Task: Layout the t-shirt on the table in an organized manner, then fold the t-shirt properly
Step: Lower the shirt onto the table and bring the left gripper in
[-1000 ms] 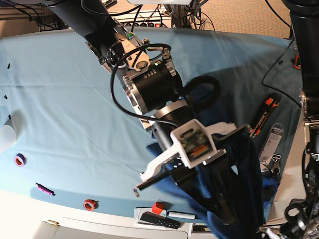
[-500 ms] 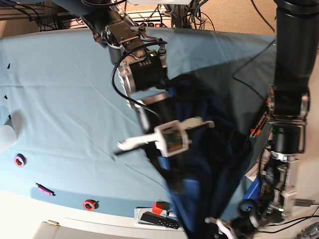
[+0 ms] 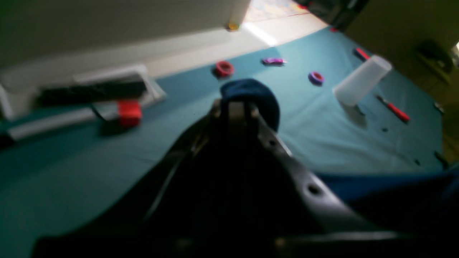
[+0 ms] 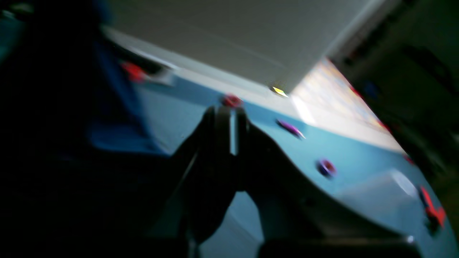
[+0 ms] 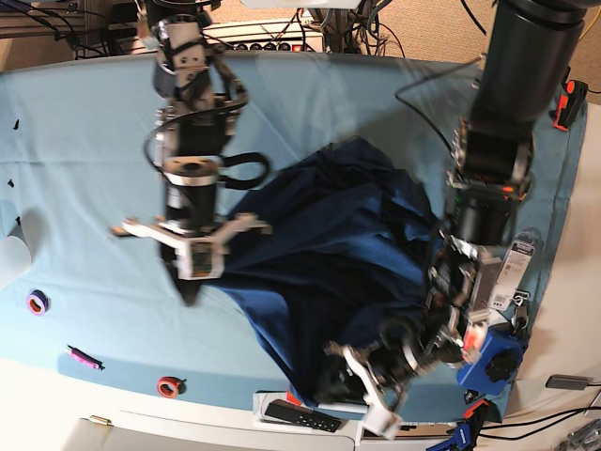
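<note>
Both hands are clenched: your left hand (image 3: pixel 236 107) pinches the shirt (image 5: pixel 347 244), your right hand (image 5: pixel 191 291) seems to pinch it too; spread it flat on the tabletop (image 5: pixel 84 169).

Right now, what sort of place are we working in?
Probably a robotics lab workbench: a table under teal cloth, cables and power strips behind it, and small tape rolls near the dark t-shirt.

Beige carpet floor (image 5: pixel 441 28) behind the far edge; tangle of black cables (image 5: pixel 282 23) there; pale wall (image 3: pixel 107 28) and sunlit patterned floor strip (image 3: pixel 272 10).
</note>
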`<state>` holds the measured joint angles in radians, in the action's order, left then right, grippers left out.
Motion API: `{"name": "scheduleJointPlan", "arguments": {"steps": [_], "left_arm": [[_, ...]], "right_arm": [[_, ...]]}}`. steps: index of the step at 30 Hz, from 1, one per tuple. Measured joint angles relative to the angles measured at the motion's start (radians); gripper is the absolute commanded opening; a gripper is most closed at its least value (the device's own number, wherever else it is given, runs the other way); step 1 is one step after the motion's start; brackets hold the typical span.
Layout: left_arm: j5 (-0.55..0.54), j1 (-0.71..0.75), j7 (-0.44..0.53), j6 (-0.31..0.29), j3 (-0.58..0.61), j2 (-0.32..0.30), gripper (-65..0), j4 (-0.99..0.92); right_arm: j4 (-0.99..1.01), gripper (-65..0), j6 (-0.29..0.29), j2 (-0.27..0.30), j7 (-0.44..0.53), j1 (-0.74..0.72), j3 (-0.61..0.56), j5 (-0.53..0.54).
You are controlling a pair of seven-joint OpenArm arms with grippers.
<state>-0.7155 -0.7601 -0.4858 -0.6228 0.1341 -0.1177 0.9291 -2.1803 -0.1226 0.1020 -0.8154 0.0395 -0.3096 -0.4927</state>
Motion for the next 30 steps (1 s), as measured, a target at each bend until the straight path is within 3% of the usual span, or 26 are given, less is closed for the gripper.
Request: {"name": "scheduleJointPlan", "arguments": {"steps": [2,6,11,14,18,24,28,30], "left_arm": [[-0.009,0.018,0.0,0.0,0.02,0.004,-65.0,0.0],[-0.074,0.028,-0.095,0.002,0.121,-0.008,-65.0,0.0],[-0.09,0.039,-0.176,-0.027,0.282,-0.002,-65.0,0.0],[-0.09,0.037,-0.158,-0.026,0.331,-0.001,-65.0,0.0],[-0.09,0.036,-0.089,-0.017,0.336,-0.002,-65.0,0.0],[-0.012,0.017,0.032,0.053,0.336,0.001,-65.0,0.0],[0.081,0.0,0.099,0.137,0.336,0.01,-65.0,0.0],[0.114,-0.006,0.105,0.15,0.335,0.024,-65.0,0.0]], "right_arm": [[0.0,-65.0,0.0,0.008,-0.003,0.013,0.058,0.0],[0.0,-65.0,0.003,0.021,-0.042,0.019,0.16,0.007],[0.0,-65.0,0.019,0.047,-0.114,0.019,0.205,0.117],[0.0,-65.0,0.096,0.047,-0.127,0.027,0.204,0.224],[0.0,-65.0,0.143,0.045,-0.129,0.064,0.203,0.307],[0.0,-65.0,0.232,0.045,-0.181,0.109,0.203,0.499],[0.0,-65.0,0.341,0.047,-0.194,0.137,0.203,0.621],[0.0,-65.0,0.385,0.047,-0.202,0.15,0.203,0.686]]}}
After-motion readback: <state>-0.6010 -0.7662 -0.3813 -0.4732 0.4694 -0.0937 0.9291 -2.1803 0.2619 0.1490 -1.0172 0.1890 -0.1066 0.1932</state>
